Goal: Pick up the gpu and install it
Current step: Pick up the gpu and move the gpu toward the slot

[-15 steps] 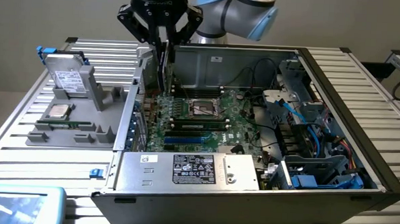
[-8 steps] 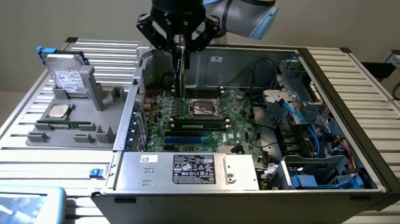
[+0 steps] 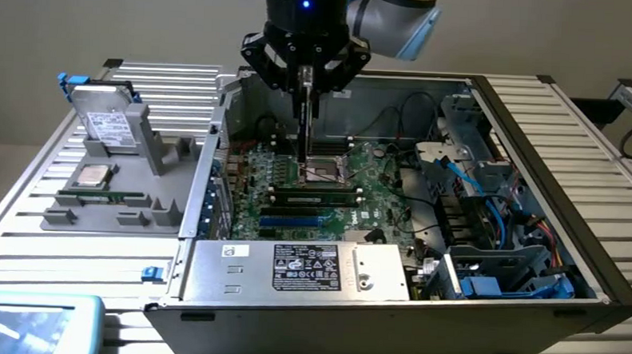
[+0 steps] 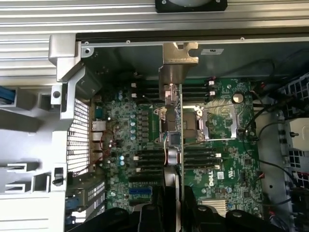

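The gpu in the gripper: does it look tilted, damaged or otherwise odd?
Nothing stands out. The gpu hangs straight, edge down, clamped in the gripper above the motherboard inside the open case, in no slot yet.

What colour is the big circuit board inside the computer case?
Green; the motherboard shows best in the wrist view.

You can read DELL in white on the green motherboard [image 4: 227, 162]; the black label [image 3: 306, 267] on the silver box [image 3: 381, 269] is too small to read
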Motion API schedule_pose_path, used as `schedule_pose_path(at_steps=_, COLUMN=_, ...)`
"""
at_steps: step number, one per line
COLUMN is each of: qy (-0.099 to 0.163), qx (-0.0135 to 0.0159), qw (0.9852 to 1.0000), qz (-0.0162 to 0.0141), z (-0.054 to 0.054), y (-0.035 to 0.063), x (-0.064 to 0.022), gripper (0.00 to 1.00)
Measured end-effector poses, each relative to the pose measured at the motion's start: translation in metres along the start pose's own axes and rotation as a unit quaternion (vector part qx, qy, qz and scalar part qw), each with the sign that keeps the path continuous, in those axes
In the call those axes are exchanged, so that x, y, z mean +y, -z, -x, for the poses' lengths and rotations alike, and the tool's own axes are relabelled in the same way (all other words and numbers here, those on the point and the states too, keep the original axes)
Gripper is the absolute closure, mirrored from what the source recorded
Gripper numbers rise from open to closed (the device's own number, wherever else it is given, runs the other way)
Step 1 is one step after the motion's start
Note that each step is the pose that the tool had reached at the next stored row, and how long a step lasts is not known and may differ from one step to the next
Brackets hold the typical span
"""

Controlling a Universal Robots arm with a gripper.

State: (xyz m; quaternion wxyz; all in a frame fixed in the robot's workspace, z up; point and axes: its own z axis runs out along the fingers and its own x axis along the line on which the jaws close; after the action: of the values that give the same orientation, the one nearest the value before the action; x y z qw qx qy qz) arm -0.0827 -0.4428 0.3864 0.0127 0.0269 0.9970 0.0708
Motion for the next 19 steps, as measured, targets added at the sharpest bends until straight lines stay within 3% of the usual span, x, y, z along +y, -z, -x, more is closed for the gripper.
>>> schedule_pose_path(at_steps=4, qy=-0.001, qx=0.0039, qw=1.0000, qz=-0.0020, z=0.016, y=-0.0027, x=-0.0002, gripper=0.72)
schedule_pose_path(at_steps=8, qy=-0.001, qx=0.0046, qw=1.0000, qz=-0.0060, z=0.033, y=-0.0058, x=0.0001, gripper=0.72)
schedule_pose_path(at_steps=11, qy=0.000, qx=0.0044, qw=0.9999, qz=-0.0103, z=0.034, y=-0.0070, x=0.0000, gripper=0.72)
schedule_pose_path(at_steps=16, qy=0.000, qx=0.0044, qw=0.9999, qz=-0.0105, z=0.035, y=-0.0072, x=0.0001, gripper=0.72)
schedule_pose_path(at_steps=19, qy=0.000, qx=0.0045, qw=0.9999, qz=-0.0106, z=0.042, y=-0.0082, x=0.0003, gripper=0.72)
